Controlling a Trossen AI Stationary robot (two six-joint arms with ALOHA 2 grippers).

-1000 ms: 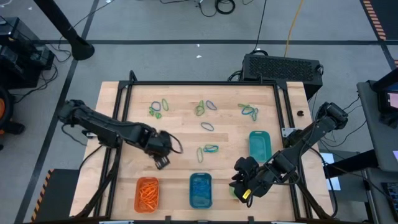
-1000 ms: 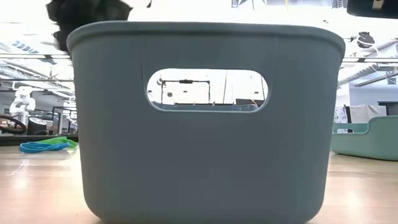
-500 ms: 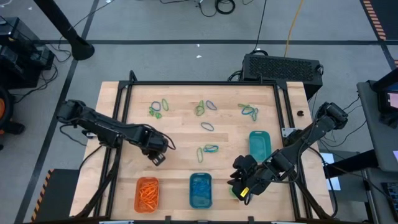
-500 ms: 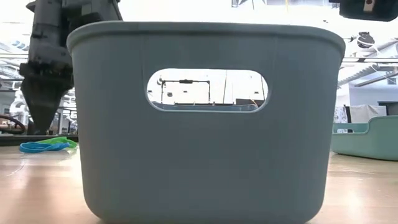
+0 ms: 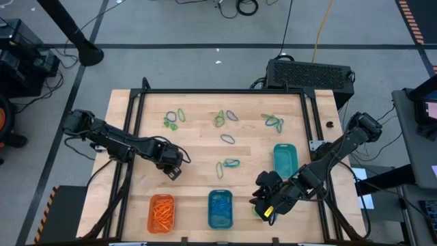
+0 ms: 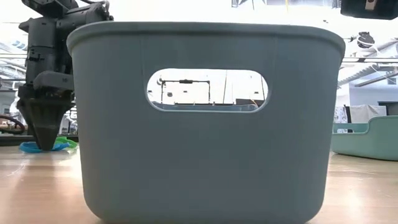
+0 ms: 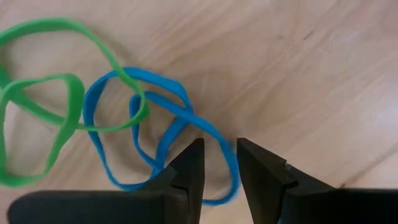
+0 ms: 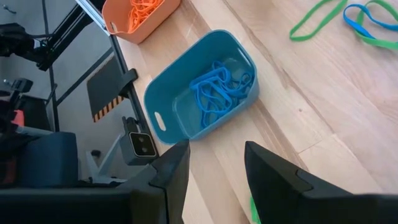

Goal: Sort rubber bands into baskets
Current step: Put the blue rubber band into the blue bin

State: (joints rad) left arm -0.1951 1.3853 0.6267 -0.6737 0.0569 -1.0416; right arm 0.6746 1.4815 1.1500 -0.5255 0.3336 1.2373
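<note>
Left gripper (image 7: 217, 158) over blue rubber band (image 7: 161, 124)

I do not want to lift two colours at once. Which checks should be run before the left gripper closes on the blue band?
1. Left gripper open: ok, a narrow gap shows between its fingers.
2. Blue rubber band lined up: ok, it runs across that gap.
3. Green rubber bands clear of it: not ok, one crosses the blue loops.
4. Fingertips down on the table: cannot tell.
5. Blue basket ready: ok, only blue bands inside.
6. Right gripper out of the way: cannot tell; it hangs open beside that basket.
</note>
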